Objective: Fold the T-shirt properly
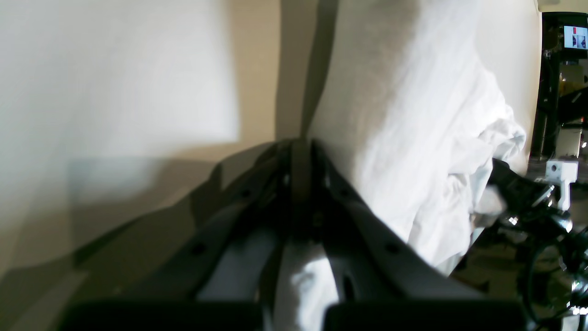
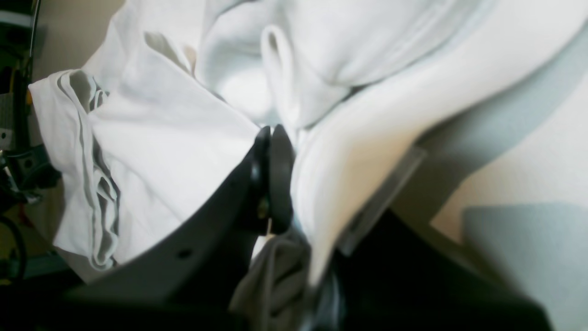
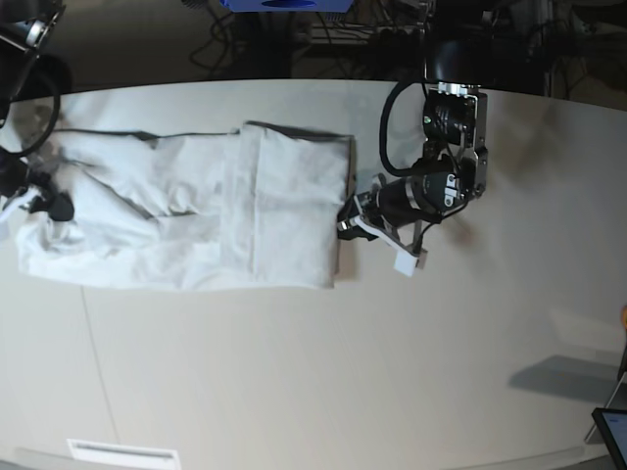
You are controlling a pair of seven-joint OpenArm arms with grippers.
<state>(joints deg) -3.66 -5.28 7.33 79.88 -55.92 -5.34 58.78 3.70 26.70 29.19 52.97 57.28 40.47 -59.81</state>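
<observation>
White T-shirt (image 3: 186,215) cloth lies pinched between both grippers' clenched fingers, left gripper (image 1: 301,151) and right gripper (image 2: 271,138) at opposite ends, so uneven pulling risks slipping or bunching.

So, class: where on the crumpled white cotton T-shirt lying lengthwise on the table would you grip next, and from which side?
Probably the folded edge of the white cotton T-shirt at the base view's right end, approached from that side. It lies flat and straight there, whereas the opposite end is bunched and wrinkled. The left gripper already sits at that edge with its jaws shut.
</observation>
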